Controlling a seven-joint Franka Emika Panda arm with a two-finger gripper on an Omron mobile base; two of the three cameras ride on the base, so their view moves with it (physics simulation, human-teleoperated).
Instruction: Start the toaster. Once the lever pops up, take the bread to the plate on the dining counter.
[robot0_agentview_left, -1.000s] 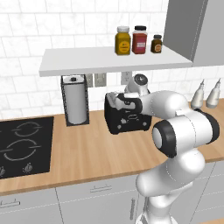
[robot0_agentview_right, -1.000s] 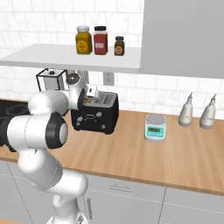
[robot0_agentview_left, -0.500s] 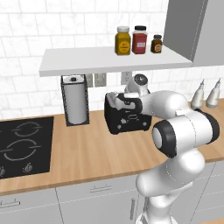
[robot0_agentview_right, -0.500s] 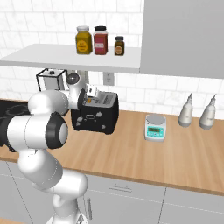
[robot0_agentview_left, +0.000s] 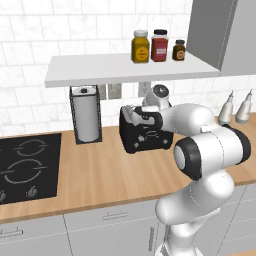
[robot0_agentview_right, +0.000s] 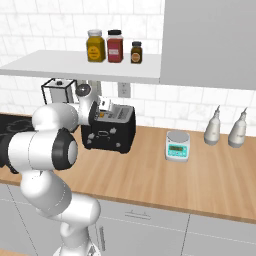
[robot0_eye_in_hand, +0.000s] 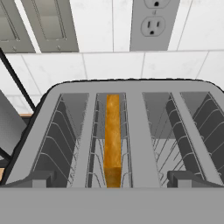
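Note:
The black toaster stands on the wood counter against the tiled wall. Its lighter top faces the hand camera. The bread stands on edge in the second slot from the left, golden-brown crust upward, sunk between the wire guides. My gripper hovers just above the toaster's top, pointing down at the slots. It is open and holds nothing. The plate and the dining counter are out of view.
A black-framed paper-towel holder stands left of the toaster, with the black cooktop beyond it. A shelf with three jars hangs overhead. A small scale and two bottles sit to the right.

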